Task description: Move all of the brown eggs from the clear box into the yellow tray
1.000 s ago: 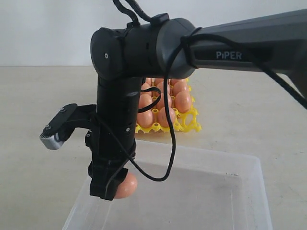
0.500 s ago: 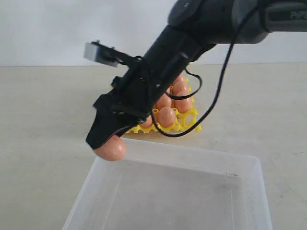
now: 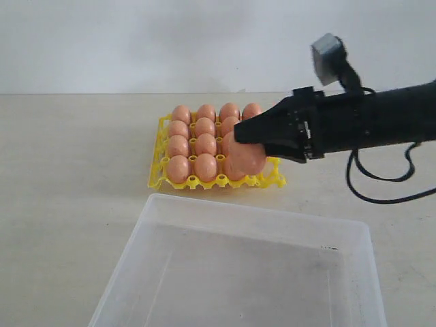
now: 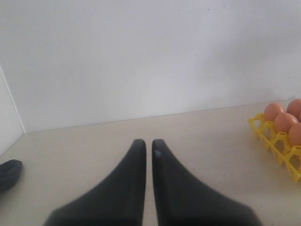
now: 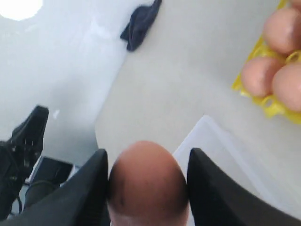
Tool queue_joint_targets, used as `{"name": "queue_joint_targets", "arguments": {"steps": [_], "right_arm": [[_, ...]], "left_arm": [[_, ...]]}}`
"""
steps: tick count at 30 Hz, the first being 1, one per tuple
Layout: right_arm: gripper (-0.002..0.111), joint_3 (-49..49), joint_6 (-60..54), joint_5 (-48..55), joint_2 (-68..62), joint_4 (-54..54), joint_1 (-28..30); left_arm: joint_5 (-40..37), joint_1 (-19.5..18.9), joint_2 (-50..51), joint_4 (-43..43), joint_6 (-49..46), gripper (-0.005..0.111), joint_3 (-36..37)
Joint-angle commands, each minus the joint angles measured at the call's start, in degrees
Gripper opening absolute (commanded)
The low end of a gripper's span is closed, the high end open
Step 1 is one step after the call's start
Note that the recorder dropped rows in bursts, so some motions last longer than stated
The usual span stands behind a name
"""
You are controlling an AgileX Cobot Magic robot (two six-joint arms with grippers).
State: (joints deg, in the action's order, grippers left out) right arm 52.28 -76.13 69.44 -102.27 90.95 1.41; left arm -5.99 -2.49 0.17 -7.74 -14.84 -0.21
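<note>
My right gripper (image 3: 240,138) reaches in from the right and is shut on one brown egg (image 3: 246,158), which hangs over the near right part of the yellow tray (image 3: 158,178). In the right wrist view the egg (image 5: 148,183) fills the space between the two black fingers (image 5: 89,188). Several brown eggs (image 3: 193,144) sit in the tray's cups. The clear box (image 3: 259,221) lies in front of the tray and no egg shows inside it. My left gripper (image 4: 148,142) is shut on nothing above bare table, left of the tray (image 4: 277,141).
A dark cloth (image 5: 141,23) lies at the table's left edge; the left wrist view catches the cloth (image 4: 9,172) too. A white wall stands behind the beige table (image 3: 68,170). A black cable (image 3: 381,197) hangs from the right arm.
The right arm has lifted the egg out of the clear box, swung up and to the right, and now holds it over the tray's near right part.
</note>
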Motion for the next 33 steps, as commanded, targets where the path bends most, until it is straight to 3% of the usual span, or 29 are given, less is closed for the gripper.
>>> {"name": "queue_joint_targets", "arguments": {"steps": [1, 11, 16, 23, 33], "right_arm": [[0.0, -4.39, -8.66, 0.52, 4.21, 9.0, 6.4], [0.0, -3.61, -13.47, 0.52, 9.12, 9.0, 16.29], [0.0, -3.61, -18.62, -7.8, 11.09, 9.0, 16.85], [0.0, -3.61, -31.4, -9.63, 18.39, 9.0, 16.73], [0.0, -2.72, -45.93, -30.52, 33.39, 9.0, 16.73]], "left_arm": [[0.1, 0.37, -0.17, -0.16, -0.16, 0.004, 0.21], [0.1, 0.37, -0.17, -0.16, -0.16, 0.004, 0.21], [0.36, 0.37, -0.17, -0.16, -0.16, 0.004, 0.21], [0.36, 0.37, -0.17, -0.16, -0.16, 0.004, 0.21], [0.36, 0.37, -0.17, -0.16, -0.16, 0.004, 0.21]]}}
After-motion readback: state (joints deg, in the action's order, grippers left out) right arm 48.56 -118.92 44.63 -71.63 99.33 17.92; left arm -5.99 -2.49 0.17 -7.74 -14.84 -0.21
